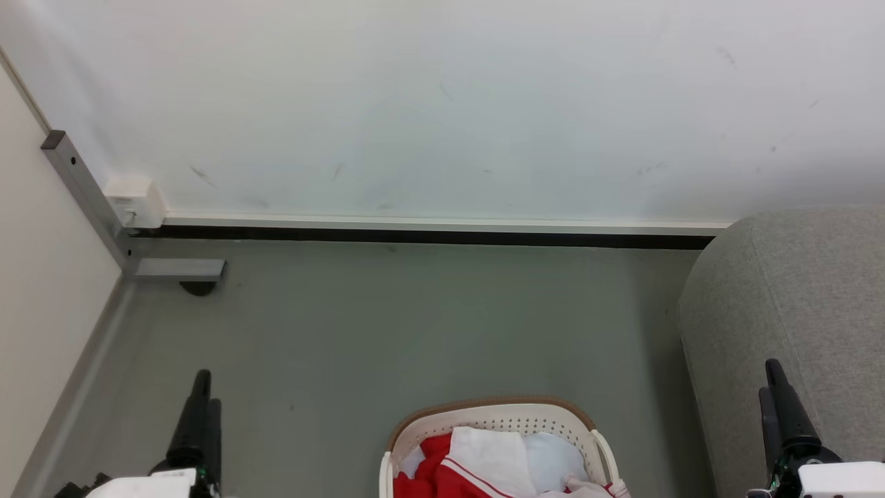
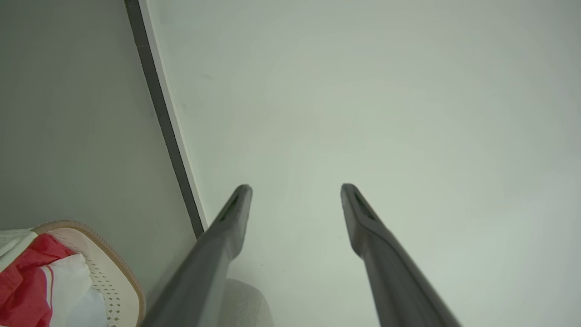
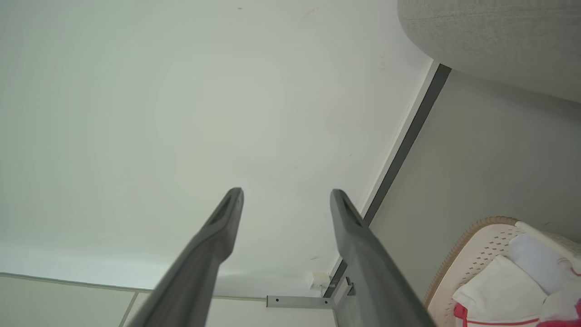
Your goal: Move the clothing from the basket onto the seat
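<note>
The cream basket [image 1: 498, 408] with its brown rim stands on the floor at the bottom centre. It holds the clothing [image 1: 432, 469], red with white striped trim, partly cut off by the frame edge. The grey seat [image 1: 795, 297] rises at the right. My left gripper [image 1: 206, 391] is at the lower left and my right gripper [image 1: 769, 377] at the lower right beside the seat, both apart from the basket. In the wrist views the left gripper [image 2: 295, 188] and right gripper [image 3: 286, 193] stand open and empty, pointing at the wall. The basket [image 2: 115, 265] [image 3: 454, 254], clothing [image 2: 27, 277] [image 3: 460, 313] and seat [image 3: 490, 41] lie off to the side.
A pale blue-white pad [image 1: 553, 456] lies in the basket beside the red fabric. A white wall with a dark baseboard [image 1: 429, 236] runs behind. At the left corner stand a grey metal rail [image 1: 86, 194] and a white box [image 1: 135, 200]. Grey floor [image 1: 415, 332] lies between.
</note>
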Robot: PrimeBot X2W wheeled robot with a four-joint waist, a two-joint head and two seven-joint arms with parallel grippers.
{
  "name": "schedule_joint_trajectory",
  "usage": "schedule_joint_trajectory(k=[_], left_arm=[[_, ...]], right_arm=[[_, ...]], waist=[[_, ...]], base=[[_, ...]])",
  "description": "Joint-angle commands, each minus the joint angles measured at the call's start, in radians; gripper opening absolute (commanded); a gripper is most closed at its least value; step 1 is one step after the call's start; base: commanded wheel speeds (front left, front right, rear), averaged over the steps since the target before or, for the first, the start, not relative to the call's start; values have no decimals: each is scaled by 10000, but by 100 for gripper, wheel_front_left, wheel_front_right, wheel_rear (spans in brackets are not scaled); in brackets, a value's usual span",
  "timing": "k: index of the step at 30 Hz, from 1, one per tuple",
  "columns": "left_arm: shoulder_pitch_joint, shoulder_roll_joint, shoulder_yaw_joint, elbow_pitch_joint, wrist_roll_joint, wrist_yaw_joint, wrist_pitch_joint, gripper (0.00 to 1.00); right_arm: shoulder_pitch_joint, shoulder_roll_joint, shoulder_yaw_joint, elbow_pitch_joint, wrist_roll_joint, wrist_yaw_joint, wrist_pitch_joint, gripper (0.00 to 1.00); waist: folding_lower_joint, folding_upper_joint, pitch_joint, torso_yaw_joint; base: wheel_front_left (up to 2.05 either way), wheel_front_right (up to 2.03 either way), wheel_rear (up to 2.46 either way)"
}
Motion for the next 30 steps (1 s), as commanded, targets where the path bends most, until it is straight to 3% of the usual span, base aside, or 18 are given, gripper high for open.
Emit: schedule_joint_trajectory(k=[1,15,30], left_arm=[[-115,65,73,-273,427,-30,-112,100],[101,83,116,-634,3440,-25,-676,100],[369,101,-232,-1060,6973,497,-1195,100]], right_arm=[[-215,-126,134,-237,-255,-3,-110,100],[-214,-182,558,-502,-2874,-5,-685,100],[-237,-500,1375,-294,-6138,-8,-1203,100]], waist=[[0,-1,-3,-9],[0,-1,-50,-73],[0,-1,-115,-145]], base=[[0,0,0],[0,0,0],[0,0,0]])
